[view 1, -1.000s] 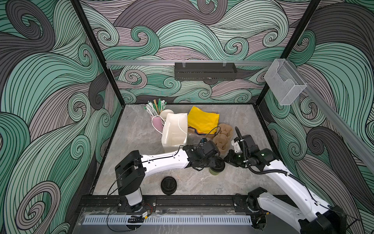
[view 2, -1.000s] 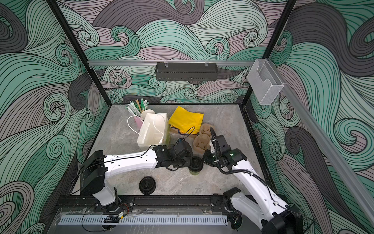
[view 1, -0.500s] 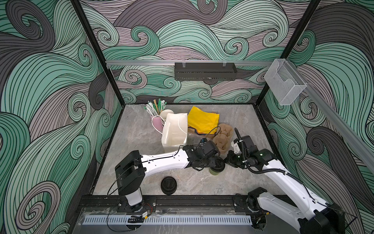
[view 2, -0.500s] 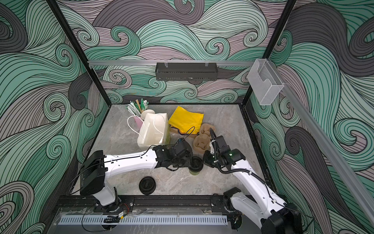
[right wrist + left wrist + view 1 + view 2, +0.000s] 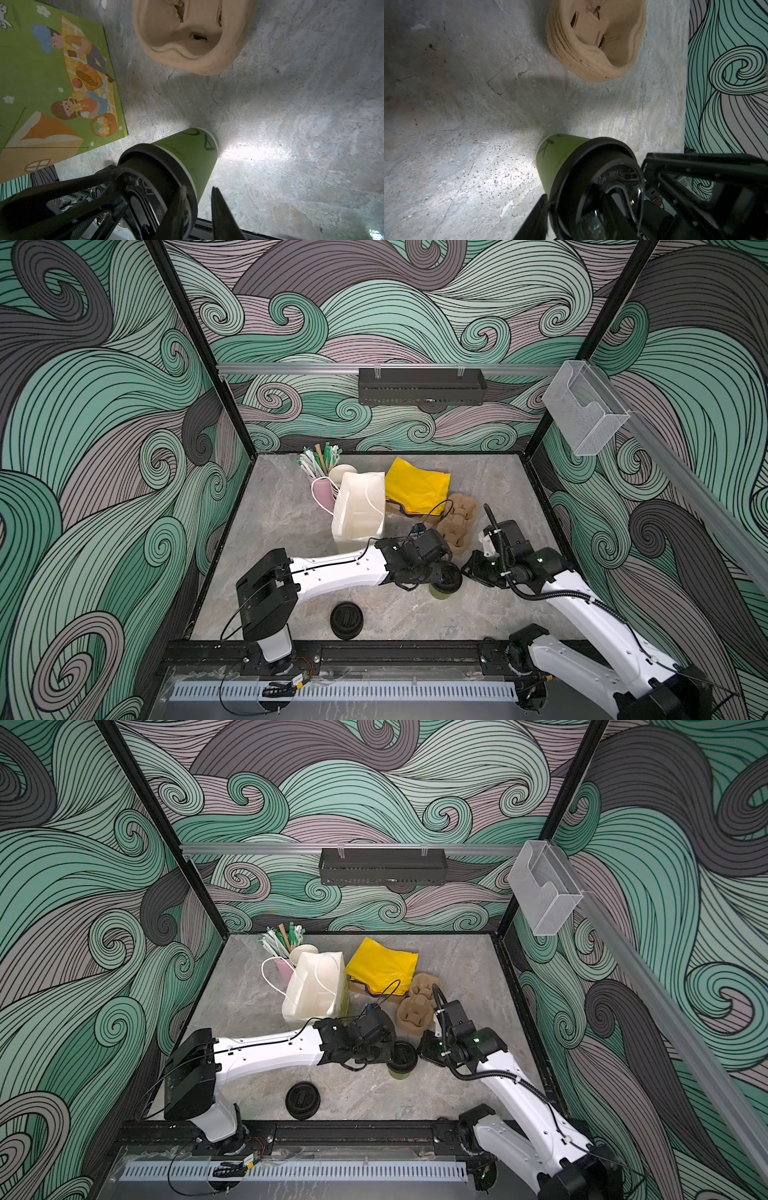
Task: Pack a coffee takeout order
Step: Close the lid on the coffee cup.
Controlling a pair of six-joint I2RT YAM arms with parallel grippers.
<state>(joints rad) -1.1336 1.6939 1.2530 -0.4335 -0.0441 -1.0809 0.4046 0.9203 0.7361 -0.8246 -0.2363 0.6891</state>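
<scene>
Task item: green cup (image 5: 439, 593) standing on table (image 5: 286, 531), front-centre; black lid (image 5: 449, 576) on top; pulp carrier (image 5: 459, 522) near, not touching. Left gripper (image 5: 434, 574) straddling lid edge; one finger (image 5: 538, 216) over lid, other outside rim. Right gripper (image 5: 468, 568) on opposite side, jaws parted, straddling lid edge; outer finger (image 5: 221, 216) clear of cup wall. Spare lids (image 5: 346, 620) near front edge. Yellow napkins (image 5: 417, 485) behind carrier, just beside white bag (image 5: 359, 510).
</scene>
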